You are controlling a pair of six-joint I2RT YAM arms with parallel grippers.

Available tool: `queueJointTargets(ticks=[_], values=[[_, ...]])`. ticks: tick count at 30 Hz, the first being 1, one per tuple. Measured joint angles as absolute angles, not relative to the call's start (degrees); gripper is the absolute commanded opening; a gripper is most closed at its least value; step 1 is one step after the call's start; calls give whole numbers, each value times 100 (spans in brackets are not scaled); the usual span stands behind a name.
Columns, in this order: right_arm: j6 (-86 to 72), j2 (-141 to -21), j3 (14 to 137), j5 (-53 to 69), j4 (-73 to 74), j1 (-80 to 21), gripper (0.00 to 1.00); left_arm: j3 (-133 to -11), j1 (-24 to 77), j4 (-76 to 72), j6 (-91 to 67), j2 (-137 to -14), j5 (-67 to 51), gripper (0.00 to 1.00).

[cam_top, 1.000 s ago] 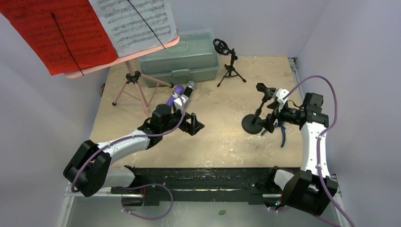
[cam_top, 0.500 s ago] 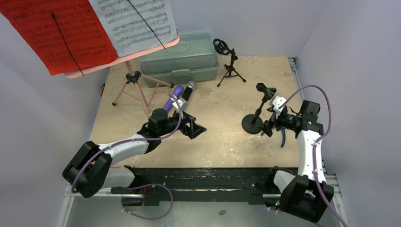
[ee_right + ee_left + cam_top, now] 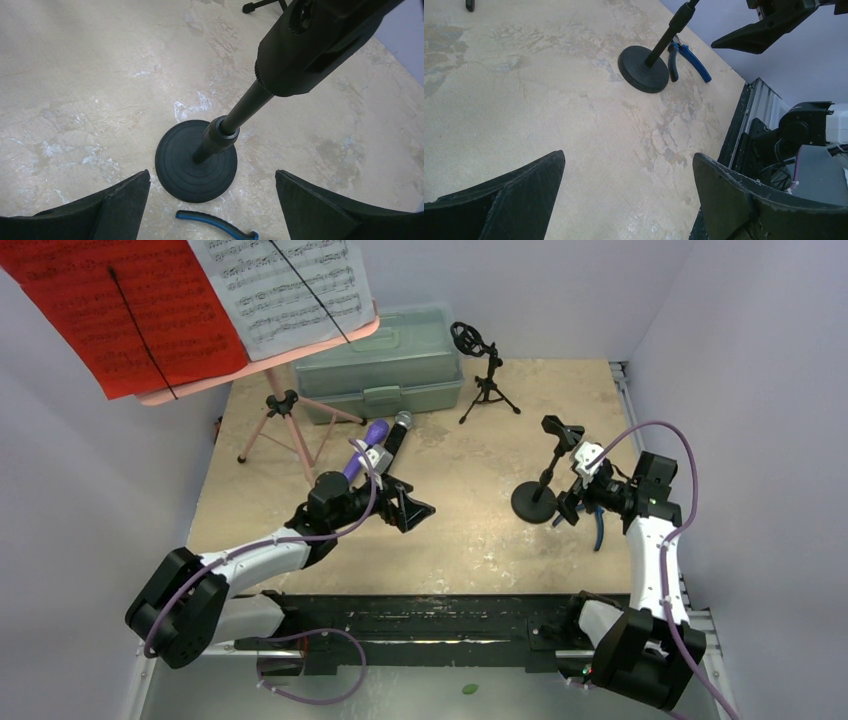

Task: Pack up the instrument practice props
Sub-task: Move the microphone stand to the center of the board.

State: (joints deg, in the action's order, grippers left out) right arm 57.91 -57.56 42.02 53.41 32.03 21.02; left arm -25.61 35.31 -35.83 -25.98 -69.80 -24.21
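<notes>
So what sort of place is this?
Probably a robot lab cell: white walls box in one table, a left arm and right arm are bolted at its edge, and the music stand looks staged.

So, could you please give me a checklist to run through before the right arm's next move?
1. Right tool open and empty: ok.
2. Left tool open and empty: ok.
3. Round-base mic stand upright, in front of right tool: ok.
4. Pliers clear of stand's base: cannot tell, they lie close.
5. Case lid open: not ok, looks shut.
</notes>
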Motion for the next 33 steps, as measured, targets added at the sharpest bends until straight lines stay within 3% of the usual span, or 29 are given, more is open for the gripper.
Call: queueJointTargets(ticks=[33], values=[[5769,-7000,4069,6473,1107,2106,96,-2517,3531,-3739,-2670,-6860,-2541,99]])
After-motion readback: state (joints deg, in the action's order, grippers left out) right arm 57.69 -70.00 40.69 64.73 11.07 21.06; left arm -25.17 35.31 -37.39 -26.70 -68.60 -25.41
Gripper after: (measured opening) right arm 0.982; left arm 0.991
